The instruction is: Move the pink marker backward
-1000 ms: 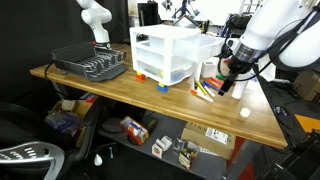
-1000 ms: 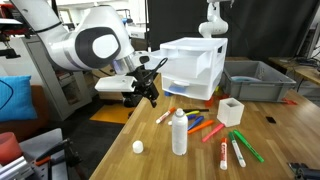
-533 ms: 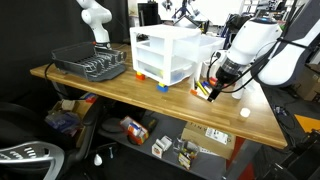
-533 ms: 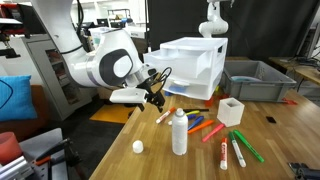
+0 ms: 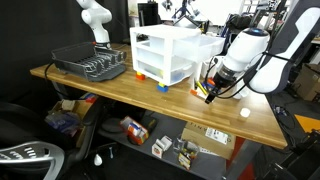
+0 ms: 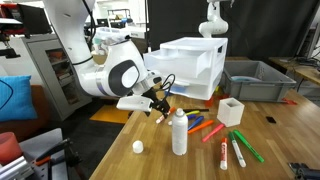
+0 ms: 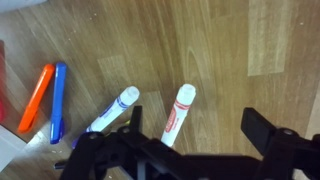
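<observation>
The pink marker [image 7: 178, 113] is a short pinkish-red and white pen lying on the wooden table. In the wrist view it lies between my two fingers. My gripper [image 7: 198, 128] is open, low over the table and straddling the marker without touching it. In an exterior view the gripper [image 6: 160, 107] hangs just over the marker [image 6: 160, 116], left of the white bottle [image 6: 179, 132]. In the exterior view from the opposite side the gripper [image 5: 212, 92] is down at the cluster of markers by the drawer unit.
A blue-and-white marker [image 7: 112, 112] lies just left of the pink one, with orange [image 7: 36, 96] and blue [image 7: 57, 100] markers further left. Also on the table are a white drawer unit [image 6: 195, 68], a white cube holder [image 6: 231, 111], a green marker [image 6: 246, 149], a grey bin [image 6: 255, 80] and a small white cap [image 6: 138, 147].
The arm has swung in and lowered from above the table edge. The open gripper now sits over the pink marker. The markers have not moved.
</observation>
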